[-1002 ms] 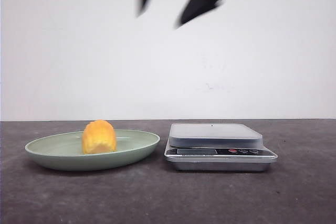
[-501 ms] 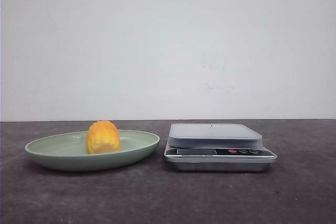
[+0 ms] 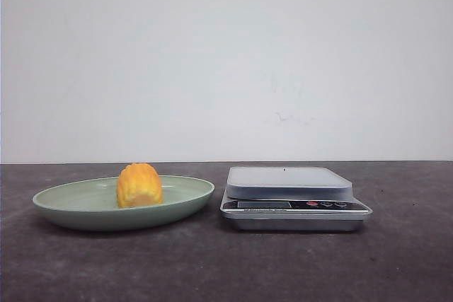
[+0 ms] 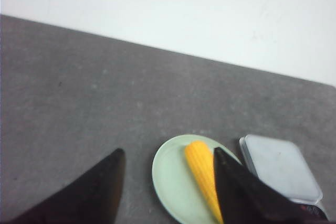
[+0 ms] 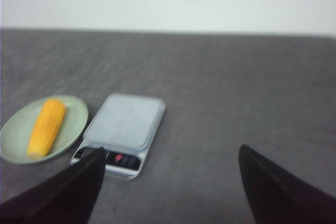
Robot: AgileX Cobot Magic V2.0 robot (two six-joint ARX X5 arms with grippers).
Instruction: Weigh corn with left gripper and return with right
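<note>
The yellow-orange corn [image 3: 139, 185] lies in the pale green plate [image 3: 64, 203] left of the silver kitchen scale [image 3: 290, 182], whose platform is bare. In the left wrist view the corn [image 4: 202, 174] lies on the plate [image 4: 170, 182], far below my open, empty left gripper [image 4: 168, 156]; one finger hides part of the corn. In the right wrist view my right gripper [image 5: 170, 153] is open and empty, high above the table beside the scale [image 5: 125, 121]; the corn [image 5: 46, 127] and plate [image 5: 13, 140] show too. Neither gripper shows in the front view.
The dark grey table [image 3: 226, 266] carries only the plate and the scale. A plain white wall [image 3: 226, 61] stands behind the table's far edge.
A blurred dark gripper at the top of the front view earlier has gone out of view. The corn has shifted slightly to the right on the plate.
</note>
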